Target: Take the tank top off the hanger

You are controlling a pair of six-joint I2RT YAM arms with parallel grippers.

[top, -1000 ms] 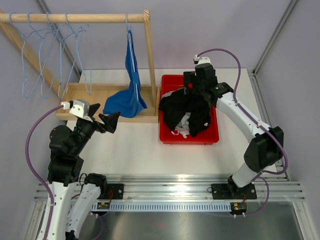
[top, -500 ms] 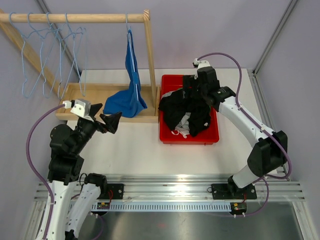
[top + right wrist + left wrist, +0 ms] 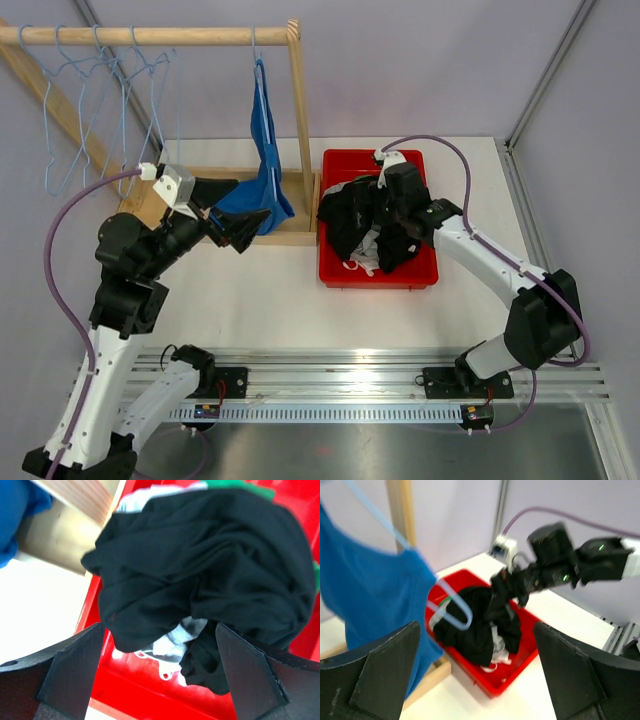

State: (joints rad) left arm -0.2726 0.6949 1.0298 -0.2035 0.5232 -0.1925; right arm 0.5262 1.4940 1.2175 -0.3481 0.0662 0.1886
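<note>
1. We see the left black gripper (image 3: pixel 235 208) wide open, holding nothing, well above the bottom of the blue cloth tank top (image 3: pixel 262 150).
2. We see the right black gripper (image 3: pixel 160 627) wide open too, over a pile of black clothes (image 3: pixel 360 215) in the red plastic bin (image 3: pixel 428 270).
3. The tank top hangs on a thin light-blue wire hanger (image 3: pixel 455 610) from the round wooden rail (image 3: pixel 200 36). Its bottom lies on the flat wooden base (image 3: pixel 175 180).

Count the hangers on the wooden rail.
5. Four empty hangers bunch at the left end of the rail; the fifth hanger hangs near the right post, carrying the blue tank top. The empty ones overlap, so one may be hidden.
</note>
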